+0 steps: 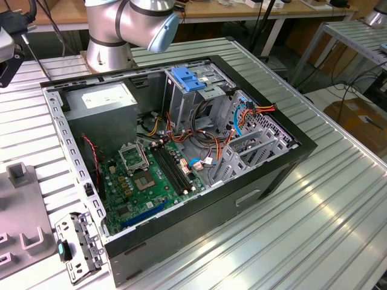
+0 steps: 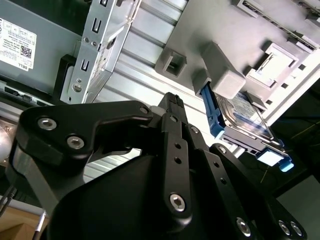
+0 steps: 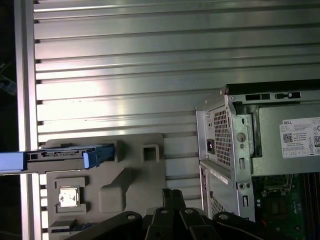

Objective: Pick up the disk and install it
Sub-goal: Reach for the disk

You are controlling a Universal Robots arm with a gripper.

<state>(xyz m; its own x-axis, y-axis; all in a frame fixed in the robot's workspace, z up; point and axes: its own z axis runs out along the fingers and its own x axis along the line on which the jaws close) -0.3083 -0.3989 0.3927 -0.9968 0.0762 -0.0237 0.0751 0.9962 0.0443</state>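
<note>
Jaws closed on nothing, near one disk [image 3: 65, 156] standing edgewise in one grey fixture [image 3: 135, 172].

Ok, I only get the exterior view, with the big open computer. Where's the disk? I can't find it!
Observer: In the first wrist view the disk stands on its edge in a slot of the grey holder, on the table beside the computer.
Operator: Has the tool grabbed it?
Observer: No. In the second wrist view the tool is apart from the disk and holds nothing.
Operator: Is anything else in that holder?
Observer: Yes. In the first wrist view what looks like a processor chip lies flat in a square pocket of it.
</note>
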